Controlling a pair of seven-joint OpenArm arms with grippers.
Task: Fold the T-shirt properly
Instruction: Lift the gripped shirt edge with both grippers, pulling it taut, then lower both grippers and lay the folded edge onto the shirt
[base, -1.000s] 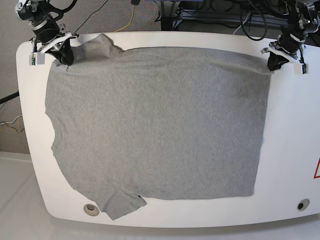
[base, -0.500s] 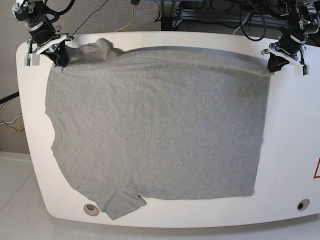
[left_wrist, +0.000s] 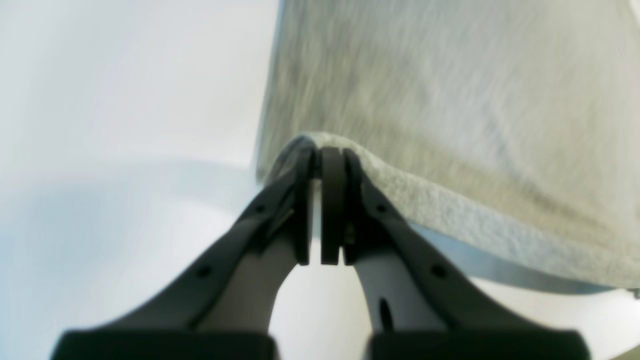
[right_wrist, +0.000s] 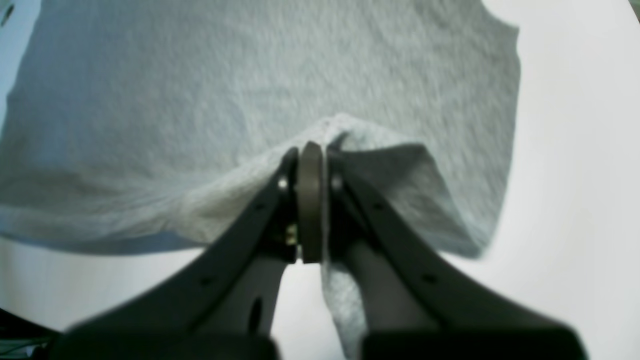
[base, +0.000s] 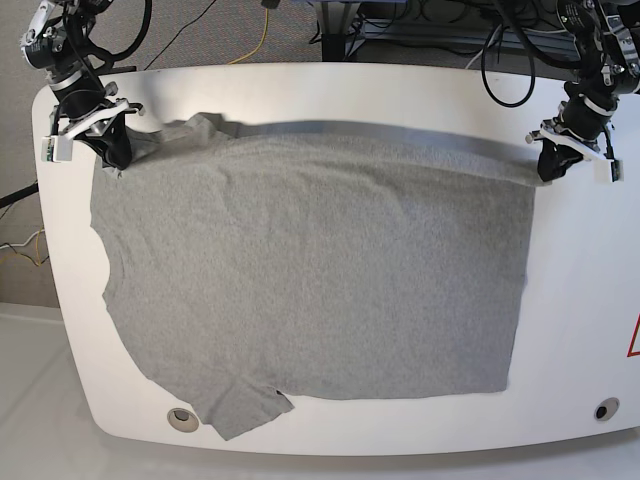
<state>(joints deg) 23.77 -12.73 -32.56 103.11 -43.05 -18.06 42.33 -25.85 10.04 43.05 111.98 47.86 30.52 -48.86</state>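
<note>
A: Base view: large heather-grey knit T-shirt (base: 310, 270) spread flat across white rounded table (base: 590, 300), far edge lifted off the top at both corners.
B: Grippers?
A: Left gripper (base: 549, 166) clamped tight on far right corner of cloth; right gripper (base: 110, 152) pinched closed on far left corner, beside bunched sleeve.
B: Step in hand?
A: Likely first fold, far edge raised for carrying toward near hem. Next move calls for both arms travelling level and together, cloth kept taut, no sag mid-span.
B: Wrist views add anything?
A: Left wrist: fabric (left_wrist: 450, 125) wedged between closed black fingers (left_wrist: 332, 200), hem draped rightward. Right wrist: loose flap hanging beside closed fingers (right_wrist: 310, 200), hidden from base. Wrist views blurred, near hem out of sight.
</note>
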